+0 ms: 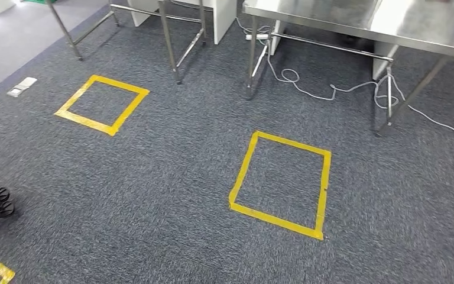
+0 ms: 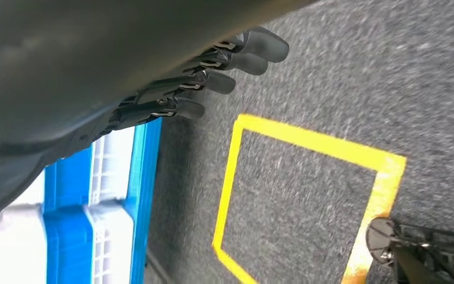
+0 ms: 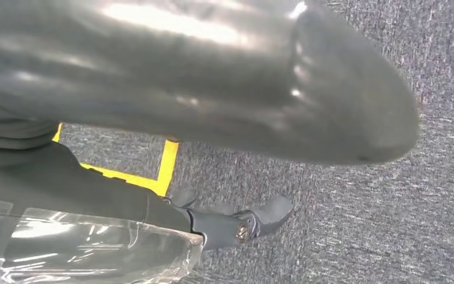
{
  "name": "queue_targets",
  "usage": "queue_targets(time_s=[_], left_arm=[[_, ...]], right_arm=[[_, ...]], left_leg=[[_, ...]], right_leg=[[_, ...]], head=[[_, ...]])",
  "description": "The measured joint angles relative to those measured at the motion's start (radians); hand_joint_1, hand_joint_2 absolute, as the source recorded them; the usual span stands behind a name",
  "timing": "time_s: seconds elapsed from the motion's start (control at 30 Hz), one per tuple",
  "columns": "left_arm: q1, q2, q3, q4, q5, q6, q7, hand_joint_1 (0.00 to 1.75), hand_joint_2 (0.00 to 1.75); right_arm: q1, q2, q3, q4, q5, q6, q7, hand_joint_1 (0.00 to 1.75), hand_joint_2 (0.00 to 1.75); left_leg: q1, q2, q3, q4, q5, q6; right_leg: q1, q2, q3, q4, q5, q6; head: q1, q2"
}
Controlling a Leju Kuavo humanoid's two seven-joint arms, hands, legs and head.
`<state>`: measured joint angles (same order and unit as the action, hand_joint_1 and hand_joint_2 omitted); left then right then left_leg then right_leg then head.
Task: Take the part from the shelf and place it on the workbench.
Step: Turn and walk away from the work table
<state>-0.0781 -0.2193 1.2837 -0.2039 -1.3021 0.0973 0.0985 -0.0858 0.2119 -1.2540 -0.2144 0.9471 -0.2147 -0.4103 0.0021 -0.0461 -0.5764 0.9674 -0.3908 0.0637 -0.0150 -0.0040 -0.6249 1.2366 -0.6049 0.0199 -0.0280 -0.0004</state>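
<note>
Head view looks down at carpet (image 1: 153,177) — both wrist views hang close above it.

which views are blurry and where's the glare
Head view: sharp, with glare on the steel workbench top. Left wrist view: carpet motion-smeared, the near grey cover out of focus. Right wrist view: thumb blurred with bright highlights; clear plastic bag glints.
</note>
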Motion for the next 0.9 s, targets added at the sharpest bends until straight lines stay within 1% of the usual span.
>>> queue_targets(time_s=[0.03,0.07,0.1,0.13,0.17,0.2,0.23,0.27,0.3,0.33,0.37,0.4,0.43,0.47,0.5,0.53,0.57,0.6,0.63,0.67,0.7,0.73,0.77,0.8,0.83,0.87,0.9], left_arm=[[0.001,0.0,0.0,0.0,-0.001,-0.001,0.002,0.0,0.0],[0.001,-0.001,0.0,0.0,-0.002,-0.001,0.003,0.0,0.0],[0.001,-0.001,0.0,0.0,-0.003,-0.002,0.005,0.0,0.0],[0.0,-0.001,0.0,0.0,-0.003,-0.002,0.006,0.0,0.0],[0.0,-0.001,0.0,0.0,-0.004,-0.002,0.008,0.0,0.0],[0.001,-0.001,0.0,0.0,-0.004,-0.002,0.01,0.0,0.0],[0.003,0.0,0.0,0.0,-0.004,-0.002,0.013,0.0,0.0],[0.004,0.0,0.0,0.0,-0.004,-0.002,0.015,0.0,0.0],[0.005,0.001,0.0,0.0,-0.004,-0.002,0.018,0.0,0.0],[0.005,0.001,0.0,0.0,-0.005,-0.001,0.019,0.0,0.0],[0.004,0.001,0.0,0.0,-0.005,-0.001,0.02,0.0,0.0],[0.003,0.001,0.0,0.0,-0.006,-0.001,0.021,0.0,0.0],[0.003,0.001,0.0,0.0,-0.007,-0.001,0.021,0.0,0.0],[0.003,0.001,0.0,0.0,-0.009,-0.001,0.021,0.0,0.0],[0.003,0.002,0.0,0.0,-0.011,-0.002,0.021,0.0,0.0],[0.004,0.002,0.0,0.0,-0.012,-0.004,0.021,0.0,0.0],[0.004,0.003,0.0,0.0,-0.013,-0.005,0.021,0.0,0.0],[0.003,0.004,0.0,0.0,-0.014,-0.008,0.022,0.0,0.0],[0.002,0.005,0.0,0.0,-0.014,-0.01,0.023,0.0,0.0],[0.001,0.006,0.0,0.0,-0.015,-0.012,0.024,0.0,0.0],[0.0,0.006,0.0,0.0,-0.016,-0.013,0.025,0.0,0.0],[0.0,0.007,0.0,0.0,-0.017,-0.014,0.026,0.0,0.0],[0.001,0.007,0.0,0.0,-0.017,-0.015,0.027,0.0,0.0],[0.0,0.007,-0.001,0.0,-0.018,-0.015,0.028,0.0,0.0],[0.0,0.006,-0.001,0.0,-0.018,-0.015,0.028,0.0,0.0],[-0.001,0.006,-0.001,0.0,-0.018,-0.015,0.028,0.0,0.0],[-0.002,0.005,-0.001,0.0,-0.019,-0.015,0.028,0.0,0.0]], right_arm=[[0.001,-0.001,0.0,0.0,-0.002,-0.001,0.0,0.0,0.0],[0.001,-0.002,0.0,0.0,-0.003,-0.002,0.0,0.0,0.0],[0.001,-0.002,0.0,0.0,-0.004,-0.002,0.0,0.0,0.0],[0.0,-0.003,0.0,0.0,-0.005,-0.003,0.0,0.0,0.0],[0.0,-0.003,0.0,0.0,-0.005,-0.004,0.0,0.0,0.0],[0.0,-0.002,0.0,0.0,-0.005,-0.004,0.0,0.0,0.0],[0.0,0.0,0.0,0.0,-0.006,-0.004,0.001,0.0,0.0],[-0.001,0.001,0.0,0.0,-0.006,-0.005,0.001,0.0,0.0],[-0.001,0.003,0.0,0.0,-0.006,-0.005,0.001,0.0,0.0],[0.0,0.004,0.0,0.0,-0.006,-0.005,0.002,0.0,0.0],[0.002,0.004,-0.001,0.0,-0.006,-0.005,0.003,0.0,0.0],[0.004,0.004,-0.001,0.0,-0.006,-0.005,0.005,0.0,0.0],[0.005,0.004,-0.001,0.0,-0.007,-0.005,0.006,0.0,0.0],[0.006,0.004,-0.001,0.0,-0.007,-0.005,0.008,0.0,0.0],[0.006,0.005,-0.001,0.0,-0.008,-0.005,0.009,0.0,0.0],[0.006,0.005,-0.001,0.0,-0.008,-0.005,0.009,0.0,0.0],[0.005,0.006,-0.001,0.0,-0.008,-0.005,0.009,0.0,0.0],[0.005,0.007,-0.001,0.0,-0.009,-0.005,0.009,0.0,0.0],[0.005,0.008,-0.001,0.0,-0.009,-0.005,0.009,0.0,0.0],[0.005,0.008,-0.001,0.0,-0.009,-0.005,0.009,0.0,0.0],[0.005,0.009,-0.001,0.0,-0.009,-0.005,0.01,0.0,0.0],[0.005,0.01,-0.001,0.0,-0.009,-0.005,0.01,0.0,0.0],[0.005,0.011,-0.001,0.0,-0.009,-0.005,0.01,0.0,0.0],[0.004,0.011,-0.001,0.0,-0.009,-0.005,0.01,0.0,0.0],[0.004,0.01,-0.001,0.0,-0.009,-0.005,0.01,0.0,0.0],[0.005,0.01,-0.001,0.0,-0.009,-0.005,0.01,0.0,0.0],[0.006,0.009,-0.001,0.0,-0.009,-0.005,0.01,0.0,0.0]], left_leg=[[0.0,-0.013,0.0,0.001,0.001,-0.002],[0.0,-0.024,-0.002,0.004,0.002,-0.006],[-0.003,-0.035,-0.005,0.011,0.0,-0.011],[-0.005,-0.045,-0.009,0.017,-0.002,-0.018],[-0.006,-0.052,-0.013,0.021,-0.003,-0.025],[-0.007,-0.06,-0.017,0.024,-0.005,-0.033],[-0.003,-0.064,-0.019,0.025,-0.004,-0.039],[-0.001,-0.057,-0.023,0.031,-0.007,-0.044],[0.001,-0.038,-0.033,0.052,-0.022,-0.049],[0.003,-0.014,-0.051,0.094,-0.048,-0.054],[0.005,0.011,-0.077,0.153,-0.084,-0.059],[0.008,0.028,-0.11,0.225,-0.122,-0.065],[0.012,0.035,-0.139,0.288,-0.148,-0.07],[0.015,0.038,-0.155,0.323,-0.157,-0.073],[0.018,0.042,-0.153,0.322,-0.148,-0.075],[0.019,0.047,-0.127,0.274,-0.12,-0.074],[0.019,0.058,-0.087,0.201,-0.086,-0.07],[0.016,0.072,-0.049,0.132,-0.06,-0.065],[0.012,0.084,-0.02,0.077,-0.042,-0.058],[0.006,0.093,-0.008,0.053,-0.038,-0.052],[0.001,0.092,-0.008,0.049,-0.041,-0.046],[-0.001,0.085,-0.01,0.045,-0.04,-0.04],[0.001,0.077,-0.006,0.038,-0.037,-0.033],[0.002,0.068,-0.002,0.028,-0.032,-0.025],[0.005,0.059,0.003,0.019,-0.027,-0.018],[0.007,0.051,0.007,0.013,-0.022,-0.013],[0.005,0.041,0.006,0.011,-0.021,-0.01]], right_leg=[[-0.003,0.004,0.021,-0.051,0.028,0.012],[-0.008,0.017,0.055,-0.126,0.059,0.022],[-0.011,0.032,0.084,-0.193,0.086,0.026],[-0.014,0.044,0.103,-0.24,0.104,0.024],[-0.013,0.051,0.112,-0.265,0.113,0.017],[-0.01,0.047,0.111,-0.268,0.116,0.007],[-0.014,0.039,0.113,-0.268,0.119,-0.003],[-0.015,0.032,0.116,-0.269,0.121,-0.01],[-0.018,0.024,0.12,-0.27,0.124,-0.017],[-0.021,0.016,0.122,-0.271,0.126,-0.023],[-0.018,0.007,0.122,-0.271,0.127,-0.027],[-0.016,-0.004,0.122,-0.271,0.126,-0.03],[-0.013,-0.014,0.122,-0.271,0.125,-0.031],[-0.012,-0.024,0.122,-0.27,0.123,-0.032],[-0.011,-0.033,0.123,-0.27,0.122,-0.032],[-0.011,-0.041,0.124,-0.27,0.12,-0.031],[-0.01,-0.048,0.127,-0.27,0.118,-0.028],[-0.008,-0.054,0.13,-0.271,0.115,-0.024],[-0.005,-0.06,0.132,-0.271,0.113,-0.021],[-0.002,-0.066,0.133,-0.271,0.111,-0.017],[0.0,-0.072,0.134,-0.273,0.109,-0.012],[0.001,-0.079,0.136,-0.275,0.109,-0.006],[0.003,-0.081,0.137,-0.274,0.105,0.0],[0.004,-0.072,0.132,-0.261,0.096,0.002],[0.006,-0.057,0.117,-0.229,0.078,0.0],[0.005,-0.036,0.091,-0.175,0.054,-0.006],[0.004,-0.02,0.056,-0.107,0.027,-0.013]], head=[[0.0,0.0],[0.0,0.0],[0.001,0.0],[0.0,0.0],[0.0,0.0],[0.0,0.0],[-0.001,0.0],[-0.001,0.0],[-0.004,0.0],[-0.007,0.0],[-0.01,0.0],[-0.012,0.0],[-0.012,0.0],[-0.013,0.0],[-0.013,0.0],[-0.013,0.0],[-0.013,0.0],[-0.013,0.0],[-0.012,0.0],[-0.012,0.0],[-0.012,0.0],[-0.013,0.0],[-0.013,0.0],[-0.012,0.0],[-0.01,0.0],[-0.008,0.0],[-0.006,0.0]])
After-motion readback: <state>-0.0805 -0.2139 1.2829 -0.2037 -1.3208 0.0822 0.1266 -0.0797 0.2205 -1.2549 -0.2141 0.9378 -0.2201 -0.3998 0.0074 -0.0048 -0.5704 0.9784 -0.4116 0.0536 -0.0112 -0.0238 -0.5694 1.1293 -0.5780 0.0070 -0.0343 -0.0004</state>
